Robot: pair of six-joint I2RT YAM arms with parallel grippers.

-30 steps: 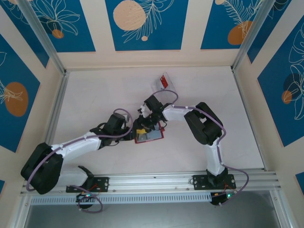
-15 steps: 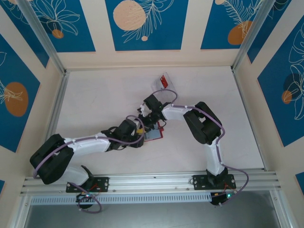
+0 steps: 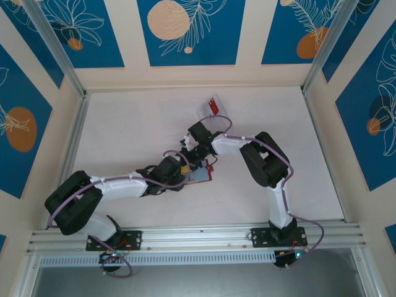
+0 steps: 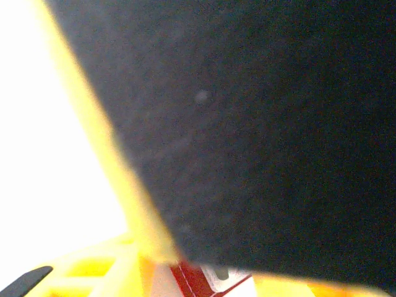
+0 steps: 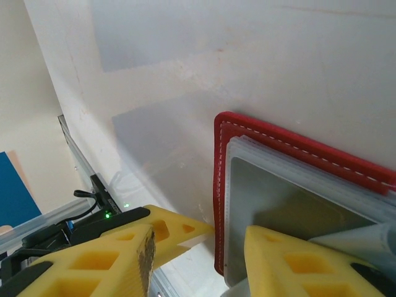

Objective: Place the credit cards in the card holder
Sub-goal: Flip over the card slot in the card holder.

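Observation:
The card holder (image 3: 202, 176) lies open mid-table, red with grey pockets. My right gripper (image 3: 195, 156) is over its far left part, open. In the right wrist view (image 5: 198, 253) one finger rests on the grey pocket of the card holder (image 5: 278, 192) and the other stands off its red edge. My left gripper (image 3: 180, 169) is at the holder's left edge. Its fingers (image 4: 68, 275) stand apart with a corner of the card holder (image 4: 193, 281) between them. A blurred dark surface (image 4: 260, 124) covers most of that view. One red credit card (image 3: 214, 105) stands in a clear tray.
The clear plastic tray (image 3: 206, 112) sits at the back of the table, just behind the right arm's wrist. A yellow fingertip (image 5: 176, 230) touches the holder's red edge. Aluminium frame posts and patterned walls close in the white table on three sides.
The left arm has swung in to the right, bringing its gripper from beside the holder up against its left edge. The right gripper has stayed in place over the holder.

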